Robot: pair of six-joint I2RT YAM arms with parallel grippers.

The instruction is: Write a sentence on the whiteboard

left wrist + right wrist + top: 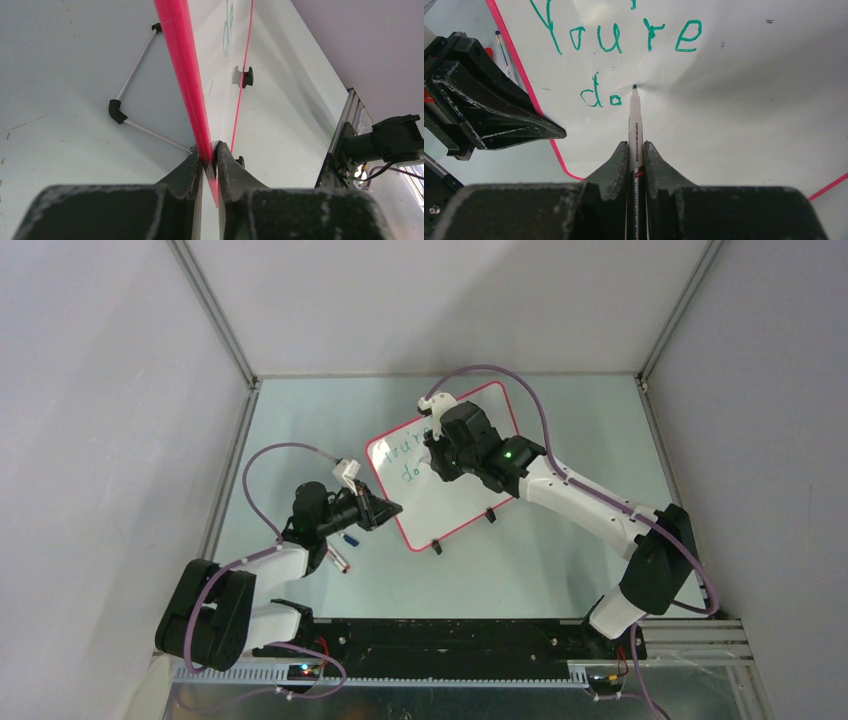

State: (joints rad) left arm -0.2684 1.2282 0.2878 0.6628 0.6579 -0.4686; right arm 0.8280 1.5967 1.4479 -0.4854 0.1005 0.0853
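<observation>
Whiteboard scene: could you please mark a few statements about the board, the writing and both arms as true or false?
1. The right gripper has its jaws shut on a marker whose tip meets the whiteboard: true.
2. The writing is red: false; it is green.
3. The left gripper has its jaws clamped on the whiteboard's pink rim: true.
4. The lower line reads a full word, "doing": false; only "do" stands there.
5. The marker tip sits left of "do": false; it sits right of it.
</observation>
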